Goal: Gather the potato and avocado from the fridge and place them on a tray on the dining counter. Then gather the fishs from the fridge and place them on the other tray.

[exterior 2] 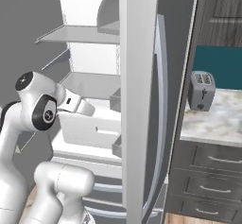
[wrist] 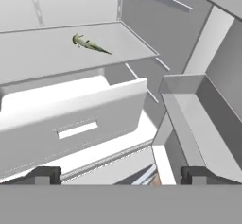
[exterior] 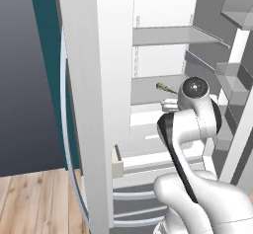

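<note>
Item: fridge (exterior: pixel 94 104), doors swung open, white shelved interior exposed. Contents noted: one slender grey-green fish (wrist: pixel 90 44) lying flat on the middle shelf (wrist: pixel 56 48), toward its back, alone on that shelf; also seen in the left base view as a small greenish sliver just above the arm's wrist. Below the shelf, a white drawer (wrist: pixel 71 124) with a slot handle. Door bins (wrist: pixel 198 114) stand to the right in the hand view. Gripper (wrist: pixel 120 175): jaws spread wide apart, holding nothing, both tips low in the hand view, in front of the drawer. The fish lies well above and beyond the tips, apart from them, left of the midline between them. Toaster (exterior 2: pixel 202 91) on the side counter (exterior 2: pixel 217 119) outside the fridge.
</note>
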Controlling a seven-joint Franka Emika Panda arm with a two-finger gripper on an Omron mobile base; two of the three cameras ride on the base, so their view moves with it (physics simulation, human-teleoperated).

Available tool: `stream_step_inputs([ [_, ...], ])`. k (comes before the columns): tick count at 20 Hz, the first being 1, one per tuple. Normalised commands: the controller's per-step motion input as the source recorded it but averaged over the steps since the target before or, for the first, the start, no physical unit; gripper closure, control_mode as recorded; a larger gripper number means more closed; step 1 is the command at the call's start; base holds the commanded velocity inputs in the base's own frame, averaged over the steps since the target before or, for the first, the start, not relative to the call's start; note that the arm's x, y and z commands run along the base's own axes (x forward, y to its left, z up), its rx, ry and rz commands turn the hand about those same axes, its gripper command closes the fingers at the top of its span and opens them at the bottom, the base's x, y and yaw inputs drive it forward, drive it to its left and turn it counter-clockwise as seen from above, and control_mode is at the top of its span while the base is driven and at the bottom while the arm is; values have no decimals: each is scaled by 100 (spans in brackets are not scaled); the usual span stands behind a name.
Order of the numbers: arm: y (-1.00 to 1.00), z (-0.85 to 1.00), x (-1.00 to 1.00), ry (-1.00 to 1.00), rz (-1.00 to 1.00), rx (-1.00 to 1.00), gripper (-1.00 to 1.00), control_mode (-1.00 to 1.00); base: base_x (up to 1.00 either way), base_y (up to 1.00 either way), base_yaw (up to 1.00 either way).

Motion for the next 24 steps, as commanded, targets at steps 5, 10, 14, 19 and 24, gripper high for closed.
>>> stream_step_inputs([
  [5, 0, 17, 46, 0, 15, -9, -100, -100, 0, 0, 0],
  [10, -5, 17, 24, 0, 16, -2, -100, -100, 0, 0, 0],
  [14, -26, 14, 14, -1, 21, 0, -100, -100, 0, 0, 0],
  [19, -20, 2, 27, -4, 14, 0, -100, -100, 0, 0, 0],
  [24, 0, 1, 60, 0, 0, 0, -100, -100, 0, 0, 0],
])
